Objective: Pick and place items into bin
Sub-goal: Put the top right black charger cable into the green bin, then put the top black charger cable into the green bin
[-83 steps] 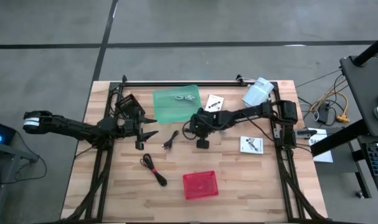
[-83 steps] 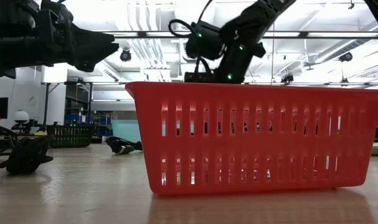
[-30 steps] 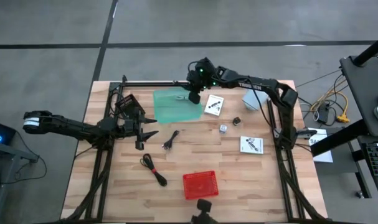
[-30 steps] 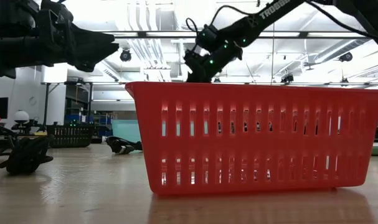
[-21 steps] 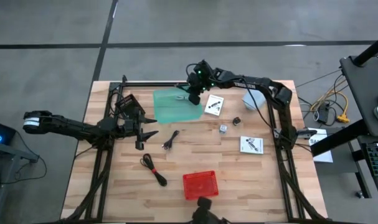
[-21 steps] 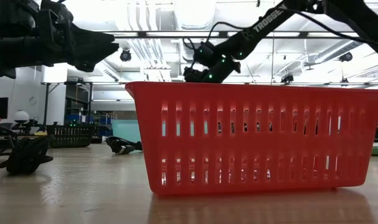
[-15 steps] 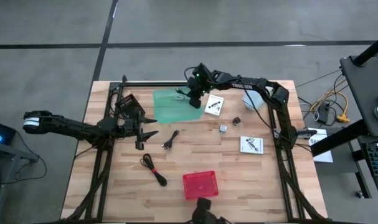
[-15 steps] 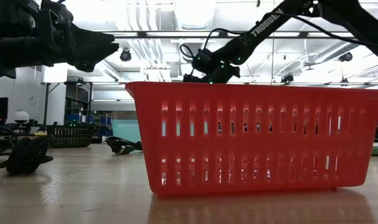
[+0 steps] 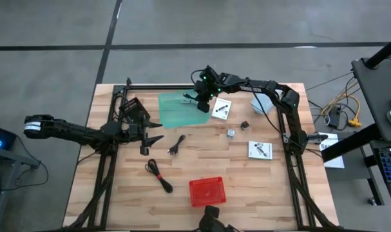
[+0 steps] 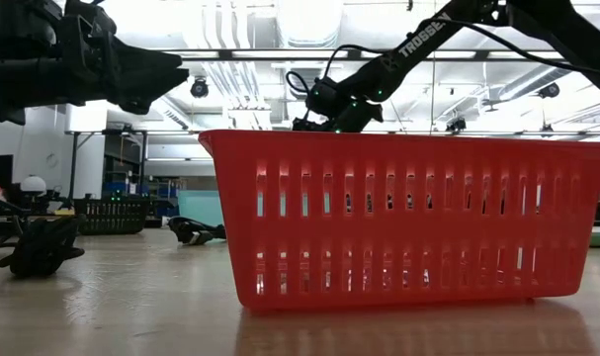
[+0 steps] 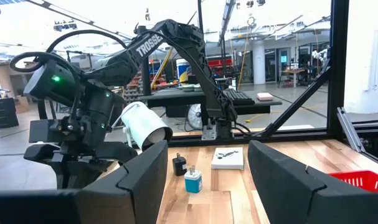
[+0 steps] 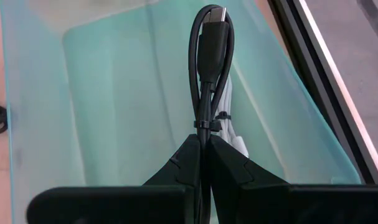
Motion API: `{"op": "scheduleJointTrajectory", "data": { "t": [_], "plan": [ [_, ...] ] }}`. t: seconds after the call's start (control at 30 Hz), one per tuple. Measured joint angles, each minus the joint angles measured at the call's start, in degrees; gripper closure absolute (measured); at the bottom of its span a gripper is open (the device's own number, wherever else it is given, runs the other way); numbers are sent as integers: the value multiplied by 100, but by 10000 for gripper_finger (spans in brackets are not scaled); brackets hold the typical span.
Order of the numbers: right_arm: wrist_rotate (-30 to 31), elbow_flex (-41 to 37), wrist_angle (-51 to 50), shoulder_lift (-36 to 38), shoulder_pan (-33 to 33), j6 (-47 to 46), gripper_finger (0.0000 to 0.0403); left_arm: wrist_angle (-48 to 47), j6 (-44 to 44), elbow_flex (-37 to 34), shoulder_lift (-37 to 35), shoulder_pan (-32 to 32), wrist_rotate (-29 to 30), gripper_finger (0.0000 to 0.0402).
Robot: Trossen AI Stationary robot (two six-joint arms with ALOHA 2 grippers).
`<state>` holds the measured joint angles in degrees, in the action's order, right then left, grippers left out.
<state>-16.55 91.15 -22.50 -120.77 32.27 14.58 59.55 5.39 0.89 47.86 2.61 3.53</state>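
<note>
My right gripper (image 9: 198, 101) reaches to the far side of the table over the green tray (image 9: 176, 113) and is shut on a bundled black cable (image 12: 210, 68). A white cable (image 12: 229, 127) lies in the tray beneath it. My left gripper (image 9: 153, 133) waits open at the table's left, touching nothing. On the wood lie two more black coiled cables (image 9: 159, 176) (image 9: 176, 145), two white cards (image 9: 221, 108) (image 9: 260, 150) and two small parts (image 9: 244, 125) (image 9: 230, 133). The red bin (image 9: 207, 191) stands near the near edge. My right gripper pinches the black cable bundle between its two fingers at the end near the small tie (image 12: 205, 124). The bundle runs straight out along the fingers, its plug end (image 12: 212, 14) farthest from them. It is over the green tray; whether it rests on the tray I cannot tell.
The large white cylinder (image 9: 266, 98) lies at the far right corner. The red bin (image 10: 408, 218) fills the low view's foreground. A dark object (image 9: 211, 218) sits just past the table's near edge. Black frame rails run along both sides and the far edge.
My right gripper has risen a little and moved toward the far edge, to over the green tray. The left arm and the things on the table have stayed where they were.
</note>
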Motion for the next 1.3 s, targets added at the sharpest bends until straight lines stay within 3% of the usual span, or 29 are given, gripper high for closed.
{"op": "scheduleJointTrajectory", "data": {
  "t": [0.23,0.57,0.7,1.03,1.23,1.3],
  "plan": [
    [4,15,-131,0,0,-2,378,-1,0,0,0,-1,0,194],
    [6,22,-130,33,-26,-316,270,0,-2,0,2,0,0,194],
    [-8,22,-130,135,-42,-738,250,0,0,0,0,-1,0,194],
    [4,-226,-102,552,-801,-780,265,-2,0,0,0,0,0,194],
    [1256,-924,271,1235,-1752,-742,281,-5,0,0,0,-1,0,194],
    [1423,-1252,413,1605,-2013,-810,287,0,-2,0,5,-2,0,194]
  ]
}}
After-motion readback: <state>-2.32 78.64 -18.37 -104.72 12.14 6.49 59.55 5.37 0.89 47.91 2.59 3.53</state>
